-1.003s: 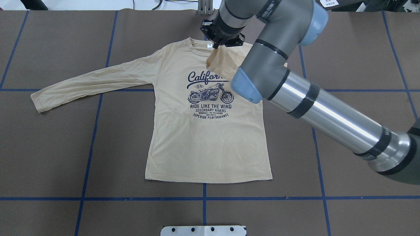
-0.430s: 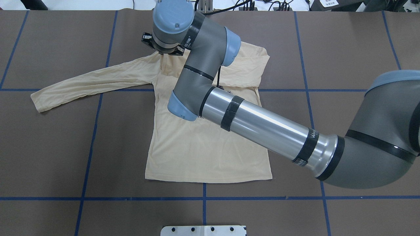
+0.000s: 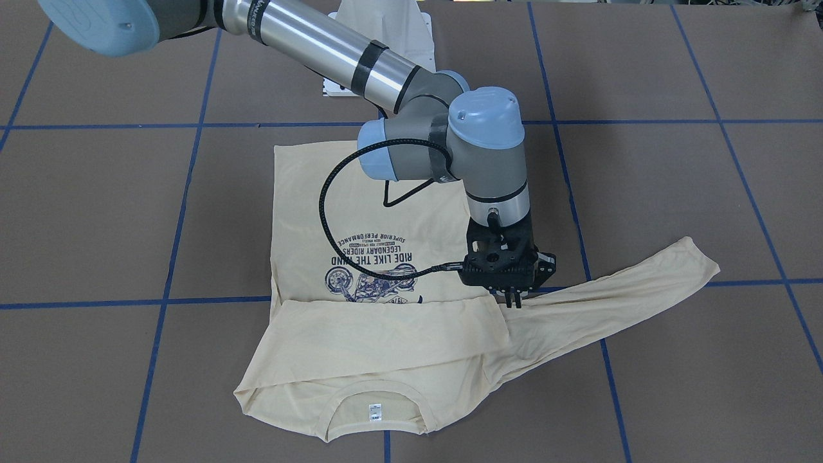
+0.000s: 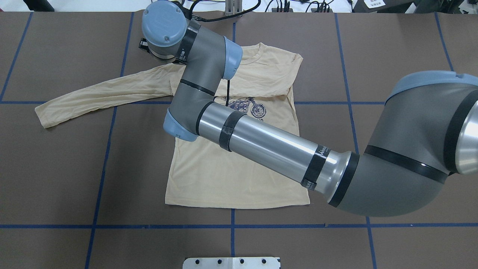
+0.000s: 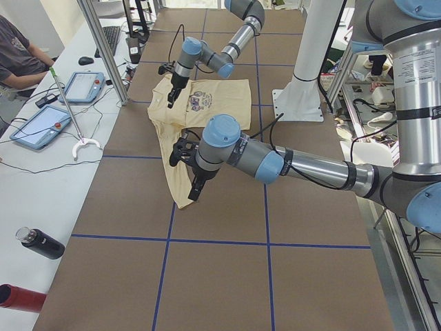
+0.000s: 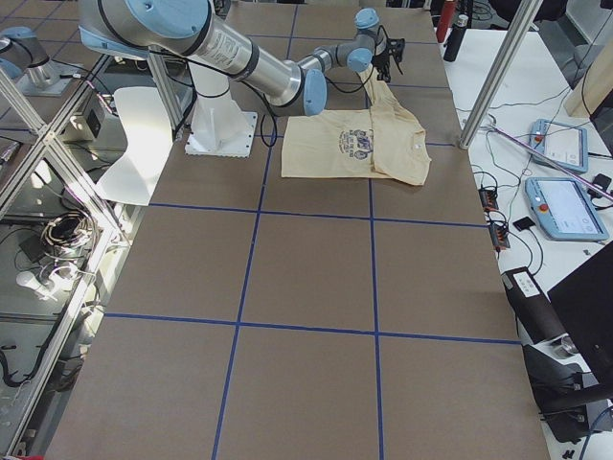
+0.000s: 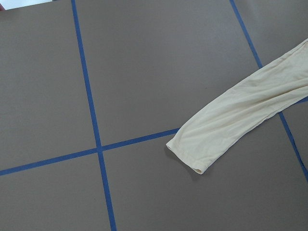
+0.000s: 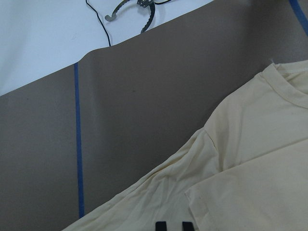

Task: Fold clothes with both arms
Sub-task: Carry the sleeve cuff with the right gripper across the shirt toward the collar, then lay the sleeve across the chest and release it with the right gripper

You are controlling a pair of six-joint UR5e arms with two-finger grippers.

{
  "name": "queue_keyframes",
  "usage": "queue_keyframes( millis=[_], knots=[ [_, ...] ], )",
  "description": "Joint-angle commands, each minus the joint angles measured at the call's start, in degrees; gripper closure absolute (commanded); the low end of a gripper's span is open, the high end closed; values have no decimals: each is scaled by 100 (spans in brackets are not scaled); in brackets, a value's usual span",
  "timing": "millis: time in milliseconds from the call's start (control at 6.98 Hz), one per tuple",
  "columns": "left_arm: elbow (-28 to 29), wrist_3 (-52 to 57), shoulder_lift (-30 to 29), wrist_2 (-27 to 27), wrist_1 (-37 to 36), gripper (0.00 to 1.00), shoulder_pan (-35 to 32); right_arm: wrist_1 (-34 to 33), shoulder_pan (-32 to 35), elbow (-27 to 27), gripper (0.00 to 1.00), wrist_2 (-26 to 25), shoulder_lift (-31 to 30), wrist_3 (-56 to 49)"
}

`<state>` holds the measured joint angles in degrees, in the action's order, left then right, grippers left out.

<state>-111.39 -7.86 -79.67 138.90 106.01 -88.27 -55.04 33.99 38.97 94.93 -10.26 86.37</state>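
The cream-yellow long-sleeved T-shirt lies flat, front up, its navy motorcycle print partly covered. Its left sleeve lies folded flat across the chest. Its right sleeve stretches out straight, and its cuff shows in the left wrist view. My right gripper points down at the shirt's right shoulder, just past the folded cuff. Its fingertips are slightly apart and hold nothing. My left gripper hangs high over the right sleeve's end; I cannot tell whether it is open.
Blue tape lines grid the brown table. A white pedestal base stands at the robot's side. A metal plate sits at the near edge. Tablets and a bottle lie on the side bench, where a person sits.
My right gripper carried the left sleeve from the collar across the chest to the right shoulder. The sleeve now lies flat over the word "California", and the gripper has moved further left.
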Motion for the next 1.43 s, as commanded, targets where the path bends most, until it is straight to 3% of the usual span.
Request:
queue_keyframes(
  millis=[0,143,287,430,716,860,1003,1146,1289],
  knots=[
    [396,-380,-197,199,487,0,518,-24,2,-83,0,51,112,458],
    [1077,-896,-633,190,1083,0,800,-512,98,448,0,417,-175,530],
    [1702,-988,-907,-332,1672,1,1168,-1126,116,1498,1,552,-761,513],
    [2239,-1068,-1275,-929,1825,4,1337,-1323,221,2474,1,936,-1524,522],
    [3591,-1068,-2223,-847,1827,11,1591,-1457,327,3665,1,1203,-2607,443],
    [3728,-1077,-2298,-847,1844,18,1768,-1449,362,4219,1,1229,-3135,399],
    [3721,-1095,-2299,-847,1845,37,1970,-1448,371,4477,1,1212,-3392,268],
    [3738,-1095,-2255,-742,1836,45,2033,-1448,372,4479,0,1212,-3404,249],
    [3825,-1095,-2237,-489,1827,45,2120,-1440,363,4488,0,1212,-3456,232]
  ],
)
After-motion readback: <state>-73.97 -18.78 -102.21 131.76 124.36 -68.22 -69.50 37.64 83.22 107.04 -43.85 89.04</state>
